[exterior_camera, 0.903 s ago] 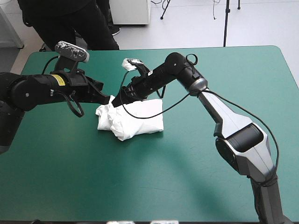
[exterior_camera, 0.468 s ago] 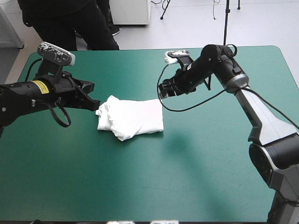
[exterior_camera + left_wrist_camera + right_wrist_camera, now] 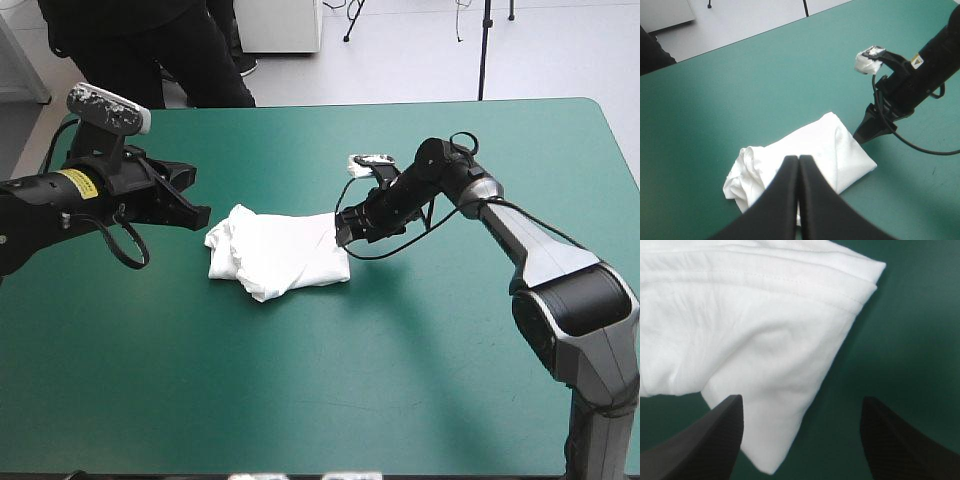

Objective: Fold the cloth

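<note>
The white T-shirt (image 3: 280, 255) lies as a folded bundle in the middle of the teal-green table, crumpled at its left end. My left gripper (image 3: 203, 216) hovers just off that left end, shut and holding nothing. In the left wrist view its fingers meet in a point (image 3: 798, 162) above the T-shirt (image 3: 832, 145). My right gripper (image 3: 343, 233) is low at the bundle's far right corner. In the right wrist view it stands open (image 3: 802, 400), with a folded corner of the T-shirt (image 3: 740, 315) between and ahead of its fingers (image 3: 715, 440). The left wrist view also shows the right gripper (image 3: 866, 131) at that corner.
Bare teal-green cover (image 3: 330, 390) stretches in front of the bundle and to its right. A person in dark clothes stands beyond the table's far left edge, not over the top.
Both grippers left the bundle and drew apart. Since then the right gripper has come back down to the bundle's far right corner, while the left arm backed off slightly to the left.
</note>
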